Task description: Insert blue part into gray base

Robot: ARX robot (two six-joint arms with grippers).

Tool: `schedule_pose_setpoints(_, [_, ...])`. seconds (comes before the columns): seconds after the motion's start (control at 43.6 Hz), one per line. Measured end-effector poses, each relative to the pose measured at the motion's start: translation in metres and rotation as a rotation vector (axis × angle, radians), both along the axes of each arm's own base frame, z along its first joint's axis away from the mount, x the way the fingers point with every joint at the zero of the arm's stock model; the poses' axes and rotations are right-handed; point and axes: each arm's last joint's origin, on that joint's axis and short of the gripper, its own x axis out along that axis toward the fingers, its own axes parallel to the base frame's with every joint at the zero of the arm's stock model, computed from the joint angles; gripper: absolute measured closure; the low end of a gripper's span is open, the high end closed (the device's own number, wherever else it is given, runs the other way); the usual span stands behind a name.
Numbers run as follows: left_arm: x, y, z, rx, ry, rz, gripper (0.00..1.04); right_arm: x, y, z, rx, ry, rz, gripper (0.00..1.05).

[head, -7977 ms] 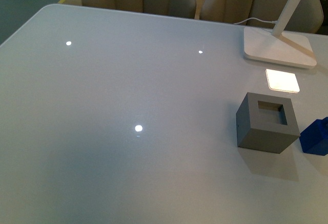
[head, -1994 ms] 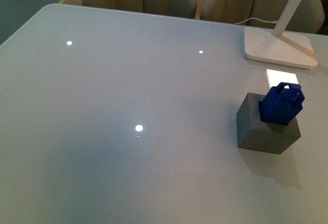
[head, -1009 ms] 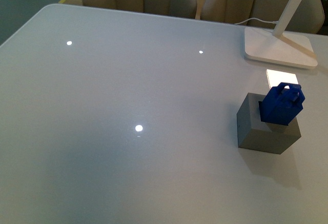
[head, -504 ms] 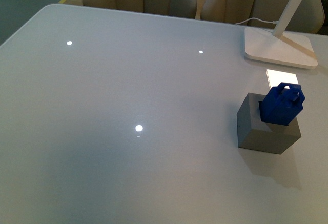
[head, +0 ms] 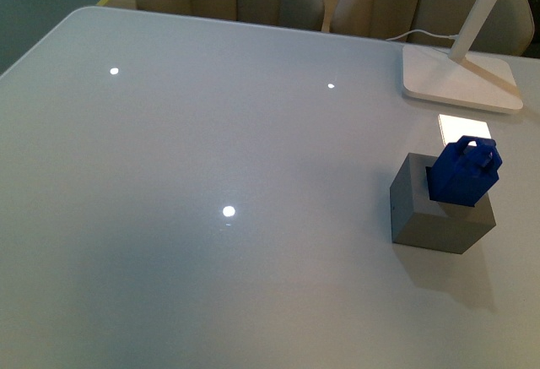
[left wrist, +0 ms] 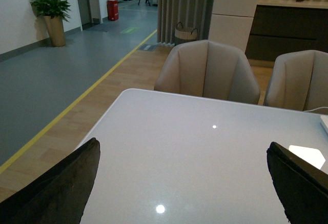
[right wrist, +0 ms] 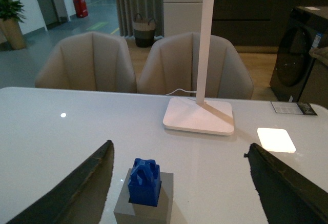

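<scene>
The small deep-blue plastic part with a loop handle [head: 463,169] sits tilted in the top recess of the matte gray cube base [head: 439,208], well in from the white table's [head: 211,149] right edge. Both claws, left [left wrist: 179,183] and right [right wrist: 179,183], gape wide, holding nothing.

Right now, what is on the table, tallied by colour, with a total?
Blue: 1, the blue part, sitting in the top of the gray base.
Gray: 1, the gray base.
White: 1, the lamp with its base on the table.
Black and white: 1, the card at the table's far right corner.
Total: 4 things on the table.
</scene>
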Motion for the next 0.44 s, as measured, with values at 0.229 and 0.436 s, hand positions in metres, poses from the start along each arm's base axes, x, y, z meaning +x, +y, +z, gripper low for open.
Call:
schedule_pose_setpoints(0.229, [0.0, 0.0, 0.0, 0.0, 0.0, 0.0, 0.07, 0.0, 0.0, 0.0, 0.0, 0.0, 0.0, 0.09])
schedule_pose_setpoints(0.436, [0.0, 0.0, 0.0, 0.0, 0.0, 0.0, 0.07, 0.0, 0.0, 0.0, 0.0, 0.0, 0.0, 0.09])
